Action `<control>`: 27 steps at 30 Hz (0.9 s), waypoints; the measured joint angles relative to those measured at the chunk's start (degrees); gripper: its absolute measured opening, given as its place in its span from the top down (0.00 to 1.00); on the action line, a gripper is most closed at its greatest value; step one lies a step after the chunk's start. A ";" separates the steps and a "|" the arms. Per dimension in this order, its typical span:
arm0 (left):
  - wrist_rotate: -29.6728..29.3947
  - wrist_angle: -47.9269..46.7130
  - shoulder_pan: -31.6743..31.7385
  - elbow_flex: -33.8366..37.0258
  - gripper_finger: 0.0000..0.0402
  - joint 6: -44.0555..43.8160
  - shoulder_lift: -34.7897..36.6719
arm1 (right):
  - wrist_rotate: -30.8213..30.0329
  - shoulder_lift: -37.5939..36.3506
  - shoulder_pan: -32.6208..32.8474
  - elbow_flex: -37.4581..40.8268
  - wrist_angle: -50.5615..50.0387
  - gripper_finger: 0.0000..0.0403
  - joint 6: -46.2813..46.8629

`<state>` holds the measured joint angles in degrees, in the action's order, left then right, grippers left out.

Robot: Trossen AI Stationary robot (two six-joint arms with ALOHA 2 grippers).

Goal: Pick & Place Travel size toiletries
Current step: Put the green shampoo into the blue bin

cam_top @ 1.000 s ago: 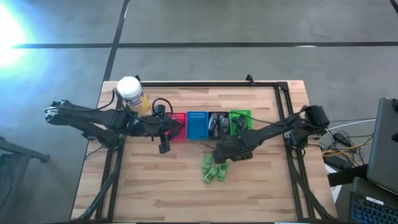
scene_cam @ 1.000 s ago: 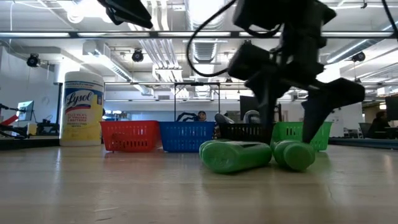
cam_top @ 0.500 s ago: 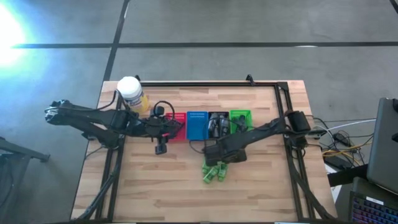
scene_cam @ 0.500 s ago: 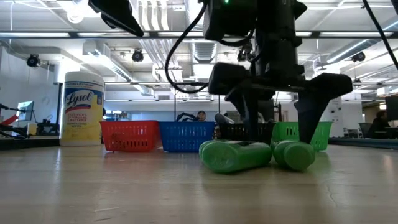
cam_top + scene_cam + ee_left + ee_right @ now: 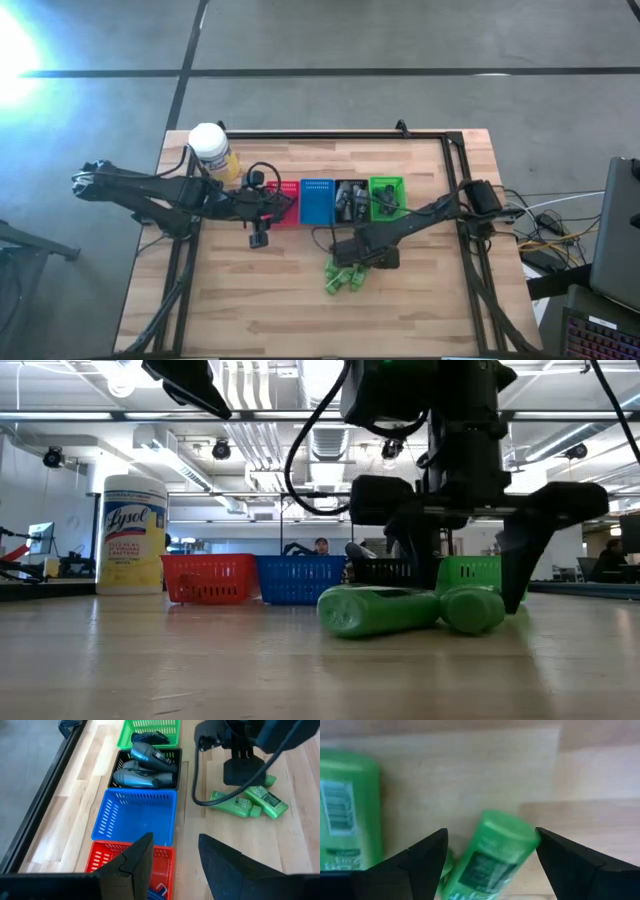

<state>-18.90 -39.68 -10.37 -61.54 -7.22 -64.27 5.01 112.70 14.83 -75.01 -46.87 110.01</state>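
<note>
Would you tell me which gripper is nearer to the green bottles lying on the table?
The right. The right gripper is down over the green bottles, its open fingers straddling one. The left gripper hangs apart from them, near the red basket.

Between the right gripper's (image 5: 490,855) spread jaws lies one green bottle (image 5: 490,857); another green bottle (image 5: 345,810) crowds just outside one jaw. Bare counter (image 5: 250,310) lies open beyond; baskets (image 5: 340,200) block behind.

"Lysol" reads on the white-and-yellow wipes canister (image 5: 133,535); other labels are illegible.
</note>
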 joint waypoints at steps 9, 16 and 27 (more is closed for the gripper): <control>-0.01 0.00 0.26 0.00 0.59 -0.02 0.00 | -5.43 -0.74 1.83 1.56 1.15 0.33 -0.74; -0.01 0.08 0.26 0.02 0.59 -0.56 0.00 | -1.80 -1.94 1.31 2.45 2.08 0.31 -2.90; -0.02 0.91 0.56 0.03 0.59 -3.43 0.00 | -10.72 -6.04 1.73 2.50 -5.53 0.24 -26.69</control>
<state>-18.92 -38.77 -9.81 -61.51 -10.66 -64.27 -5.71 106.66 16.57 -72.51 -52.39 83.32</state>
